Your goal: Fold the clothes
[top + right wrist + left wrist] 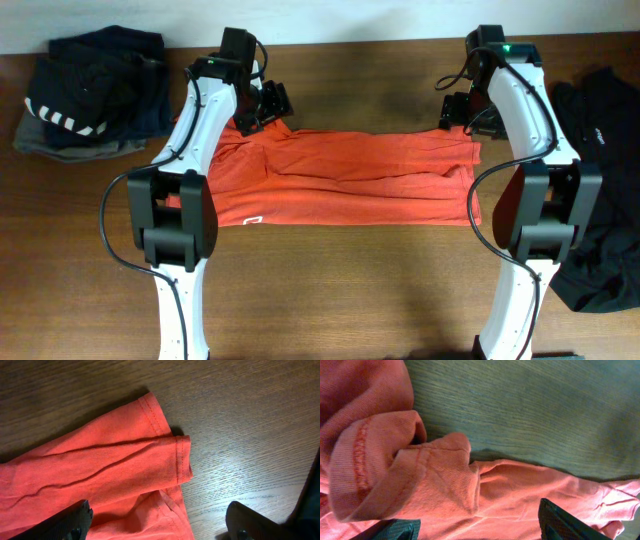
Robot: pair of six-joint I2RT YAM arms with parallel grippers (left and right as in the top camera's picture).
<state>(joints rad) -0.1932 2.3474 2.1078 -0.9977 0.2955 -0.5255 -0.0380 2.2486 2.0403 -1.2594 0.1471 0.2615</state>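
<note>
Sleeve cuff (360, 475): closest to the left wrist camera; rolled and bunched, its stitched hem turned outward, lying on the rest of the cloth.
T-shirt (350, 180): orange-red, lying sideways on the table (350, 290) as a long band between the two arms, with a small white mark at its near left edge.
Hem corner (182, 460): seen from the right wrist; two layers show here, one hem overlapping the other, with bare wood just beside it.
Done so far: judging by the layers at the right end, the shirt looks folded over once along its length. The body is fairly flat, with some long creases.
Left to do: the left end is rumpled and wants smoothing. The band has yet to be folded across into a compact stack.
Left gripper (475, 522): at the far left corner, jaws apart, straddling the bunched cloth. The cloth sits between and under the fingers, but they are not clamped on it.
Right gripper (160, 521): at the far right corner, jaws wide apart above the hem corner, holding nothing.
Bystanders: a loose black garment (600, 200) at the right edge and a dark folded pile (90, 95) at the far left, both apart from the shirt.
</note>
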